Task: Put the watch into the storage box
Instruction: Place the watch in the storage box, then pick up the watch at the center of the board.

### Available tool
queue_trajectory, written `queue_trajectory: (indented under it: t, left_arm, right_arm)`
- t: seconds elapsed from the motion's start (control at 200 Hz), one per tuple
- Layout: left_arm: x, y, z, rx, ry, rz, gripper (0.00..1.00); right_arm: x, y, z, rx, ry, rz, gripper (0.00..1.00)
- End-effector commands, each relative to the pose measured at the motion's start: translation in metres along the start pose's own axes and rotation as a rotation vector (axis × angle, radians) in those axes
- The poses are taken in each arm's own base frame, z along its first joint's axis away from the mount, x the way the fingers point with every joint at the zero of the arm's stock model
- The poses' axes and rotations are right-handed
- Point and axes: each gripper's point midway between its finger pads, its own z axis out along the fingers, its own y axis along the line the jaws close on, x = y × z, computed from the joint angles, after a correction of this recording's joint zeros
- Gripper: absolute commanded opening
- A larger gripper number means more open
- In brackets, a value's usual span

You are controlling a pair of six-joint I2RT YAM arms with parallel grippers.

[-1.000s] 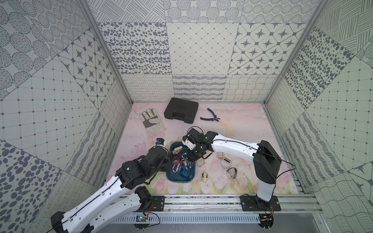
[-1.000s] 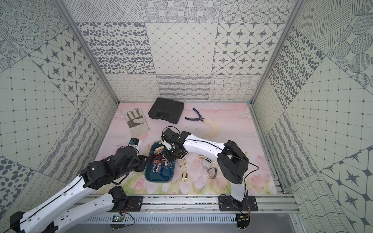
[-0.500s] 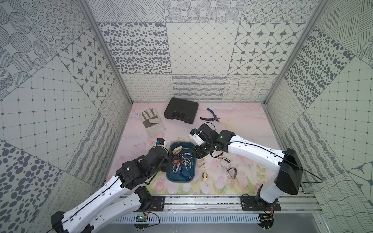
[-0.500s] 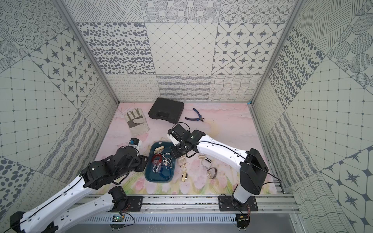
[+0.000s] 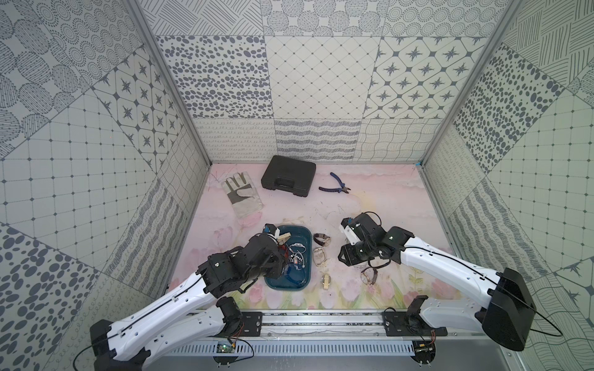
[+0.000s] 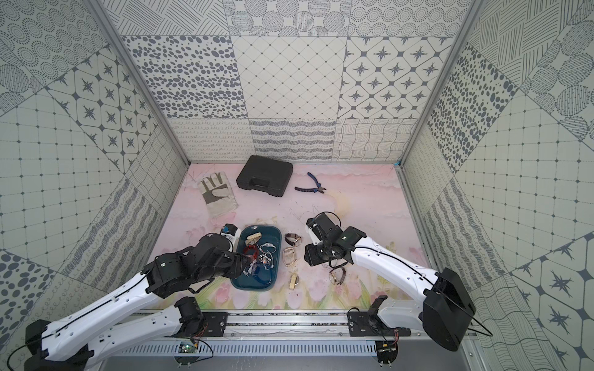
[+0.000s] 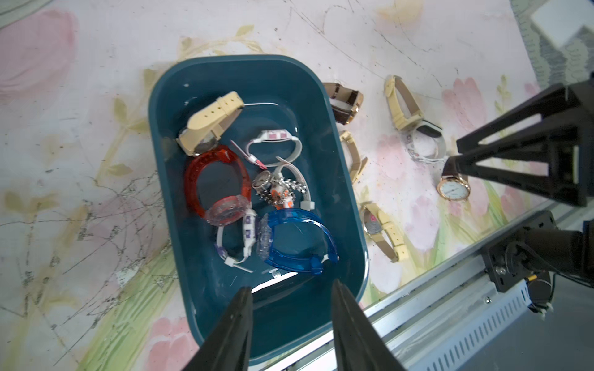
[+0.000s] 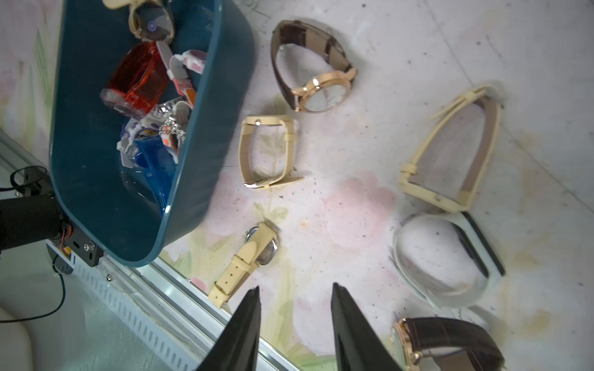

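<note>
Near the cream watch (image 8: pixel 257 247), the right gripper (image 8: pixel 295 287) is held part-open and empty, as is the left gripper (image 7: pixel 291 286) over the box (image 7: pixel 193 250); the strap should be straddled squarely.

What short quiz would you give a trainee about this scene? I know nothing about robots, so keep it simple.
1. How many watches lie on the table, outside the storage box?
2. True or false: the right gripper is open and holds nothing.
3. The red watch lies: A in the storage box; B on the table; C on the glove.

Key: 1. six; 2. true; 3. A.
</note>
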Motion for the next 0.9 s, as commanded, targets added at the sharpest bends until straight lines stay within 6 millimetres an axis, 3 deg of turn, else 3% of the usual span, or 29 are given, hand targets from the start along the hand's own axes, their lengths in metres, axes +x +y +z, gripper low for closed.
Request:
queue_trajectory:
  t: [0.0, 0.23, 0.48, 0.896]
  left_arm:
    - [0.006, -0.050, 0.006, 0.097, 0.021, 0.126, 0.46]
    - [0.028, -0.104, 0.030, -0.042, 0.062, 0.339, 0.46]
    - [0.062, -0.138, 0.080, -0.143, 0.231, 0.421, 0.45]
    - [0.073, -0.130, 0.119, -0.393, 0.297, 0.529, 0.46]
  right_arm:
    - [-0.011, -0.010, -0.012, -0.033, -0.084, 0.075, 0.41]
    - [-0.020, -0.040, -0.035, -0.036, -0.169, 0.179, 0.43]
    - [-0.025, -0.055, -0.063, -0.038, -0.240, 0.214, 0.43]
    - [-0.026, -0.051, -0.065, -0.081, -0.252, 0.202, 0.43]
